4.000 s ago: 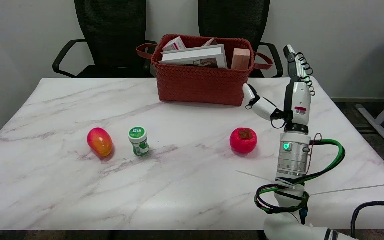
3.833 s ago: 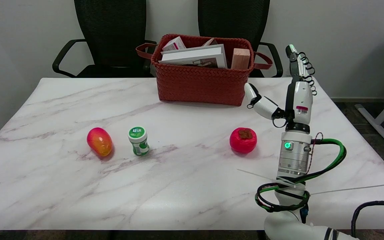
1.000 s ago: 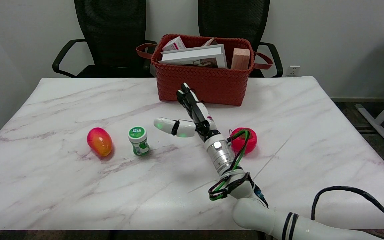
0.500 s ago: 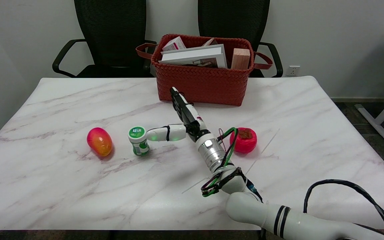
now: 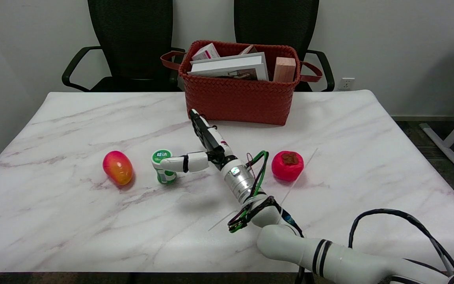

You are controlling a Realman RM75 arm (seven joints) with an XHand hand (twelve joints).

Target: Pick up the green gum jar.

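Observation:
The green gum jar (image 5: pixel 163 165) stands upright on the marble table (image 5: pixel 73 221), left of centre, with a green lid and a white and green label. My right hand (image 5: pixel 201 148) hovers just to its right, held edge-on with the fingers (image 5: pixel 200 125) stretched toward the far side. The thumb (image 5: pixel 179 163) sticks out to the left and crosses in front of the jar's upper part, hiding some of it. Nothing is held in the hand. Whether the thumb touches the jar I cannot tell.
A red-yellow mango (image 5: pixel 117 167) lies left of the jar. A red persimmon (image 5: pixel 287 165) sits right of my forearm. A woven red basket (image 5: pixel 239 98) with books and boxes stands at the back, behind the fingertips. Two black chairs (image 5: pixel 132 43) are beyond the table.
My right arm has swung from the table's right side leftward across the persimmon to the jar. In the last half second the thumb moved from the jar's right edge to in front of it.

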